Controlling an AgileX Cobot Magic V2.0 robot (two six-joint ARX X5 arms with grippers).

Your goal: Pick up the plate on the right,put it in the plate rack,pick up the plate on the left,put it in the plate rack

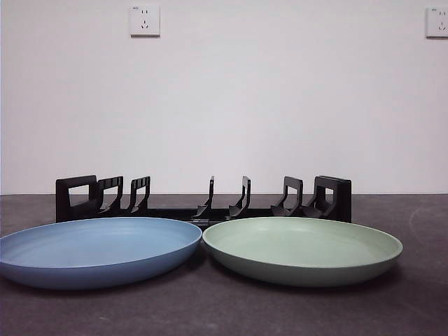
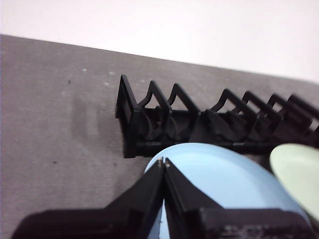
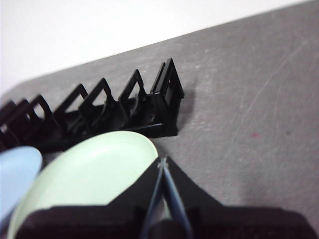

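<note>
- Nearest the front camera, two plates lie flat on the dark table (image 1: 210, 315), side by side, rims almost touching at the middle; whether they actually touch cannot be told.
- Blue plate (image 1: 98, 250) on the left of the front view, green plate (image 1: 302, 248) on the right. Both empty, right side up.
- Left gripper (image 2: 163, 161) hangs above the near part of the blue plate (image 2: 224, 174), jaws pressed together at the tips, holding nothing. It does not show in the front view.
- Right gripper (image 3: 163, 163) hangs over the table just beside the rim of the green plate (image 3: 94, 174), tips meeting at a point, nothing between them. Also out of the front view.
- Just behind both plates, the plate rack (image 1: 203, 203) runs long and low across the table, black, blocky at each end, upright prongs between. No plate stands in any slot.
- Left wrist view: one blocky end of the rack (image 2: 199, 122) sits just beyond the blue plate, with a sliver of the green plate (image 2: 299, 172) at the edge.
- Right wrist view: the other end of the rack (image 3: 124, 107) sits just beyond the green plate; a bit of the blue plate (image 3: 17, 174) shows.
- Farthest back, a pale wall (image 1: 280, 105) with two white sockets, one upper left (image 1: 144, 21), one at the upper right corner (image 1: 437, 22).
</note>
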